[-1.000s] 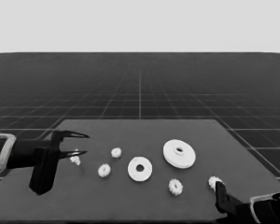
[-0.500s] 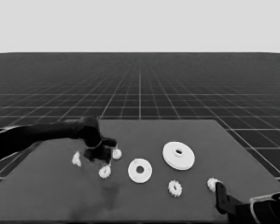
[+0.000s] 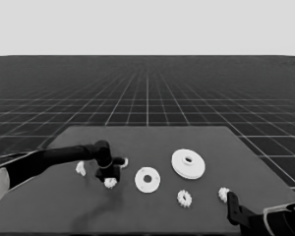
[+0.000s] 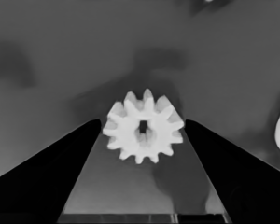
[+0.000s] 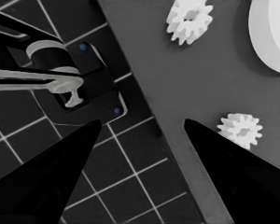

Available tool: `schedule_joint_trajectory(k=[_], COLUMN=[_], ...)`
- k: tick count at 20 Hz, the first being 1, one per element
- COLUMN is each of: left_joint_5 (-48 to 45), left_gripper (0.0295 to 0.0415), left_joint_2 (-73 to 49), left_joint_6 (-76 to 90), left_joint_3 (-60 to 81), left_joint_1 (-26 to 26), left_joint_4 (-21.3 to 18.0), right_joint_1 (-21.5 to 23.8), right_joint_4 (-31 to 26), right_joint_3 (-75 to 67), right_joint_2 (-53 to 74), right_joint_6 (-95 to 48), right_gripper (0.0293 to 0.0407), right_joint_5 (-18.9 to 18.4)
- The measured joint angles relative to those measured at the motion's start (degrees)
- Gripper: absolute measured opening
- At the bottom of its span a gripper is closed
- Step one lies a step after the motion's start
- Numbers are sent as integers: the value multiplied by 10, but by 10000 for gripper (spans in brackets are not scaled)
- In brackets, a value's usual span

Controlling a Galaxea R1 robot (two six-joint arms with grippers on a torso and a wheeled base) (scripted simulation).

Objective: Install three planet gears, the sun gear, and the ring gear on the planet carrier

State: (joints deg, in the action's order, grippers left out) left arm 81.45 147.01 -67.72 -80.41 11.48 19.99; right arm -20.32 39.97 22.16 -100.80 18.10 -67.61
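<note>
Well, I start with the table (image 3: 152, 206), whose far edge runs straight below the floor grid and whose right edge slants down toward my right arm. A strip along the far edge lies bare, so I have open room behind the parts; the front middle is bare too.

The larger round part (image 3: 188, 163) sits right of centre, well clear of every edge. The smaller round part (image 3: 147, 180) lies flat just left of and nearer than it, apart from it, and I see nothing in its dark hole or on its face.

My left arm reaches in from the left edge, and the left gripper (image 3: 109, 178) hangs over a gear (image 3: 110, 183) just left of the smaller round part. In the left wrist view that gear (image 4: 143, 126) sits between the fingers (image 4: 60, 172), their tips close beside its teeth on either side; I cannot tell whether they touch, but the claw is spread, not clenched.

The right gripper (image 3: 232, 209) waits at the lower right corner, its fingers (image 5: 56, 163) spread wide over the table's edge.

Another gear (image 3: 185, 198) lies in front of the larger round part, a third (image 3: 223, 193) near the right gripper, and a fourth (image 3: 123, 162) peeks out behind the left gripper. A thin white piece (image 3: 80, 168) lies beside the left arm.
</note>
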Motion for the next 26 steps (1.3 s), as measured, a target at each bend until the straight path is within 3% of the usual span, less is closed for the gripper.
schedule_joint_trajectory(k=[4, 6, 14, 17, 24, 26], left_joint_5=[-3, -3, -3, 43, 51, 76], left_gripper=[385, 314, 312, 313, 312, 312], left_joint_2=[2, 2, 2, -24, -26, 112], left_joint_6=[2, 2, 2, -32, -35, -174], left_joint_3=[-5, -5, -5, 67, 73, 68], left_joint_1=[3, 4, 4, -88, -114, -110], left_joint_4=[3, 3, 3, -78, -103, -92], right_joint_1=[0, 0, 0, 0, 0, 0], right_joint_4=[0, 0, 0, 0, 0, 0], right_joint_3=[0, 0, 0, 0, 0, 0], right_joint_2=[0, 0, 0, 0, 0, 0], right_joint_6=[0, 0, 0, 0, 0, 0], right_gripper=[385, 385, 385, 385, 385, 385], right_joint_5=[0, 0, 0, 0, 0, 0])
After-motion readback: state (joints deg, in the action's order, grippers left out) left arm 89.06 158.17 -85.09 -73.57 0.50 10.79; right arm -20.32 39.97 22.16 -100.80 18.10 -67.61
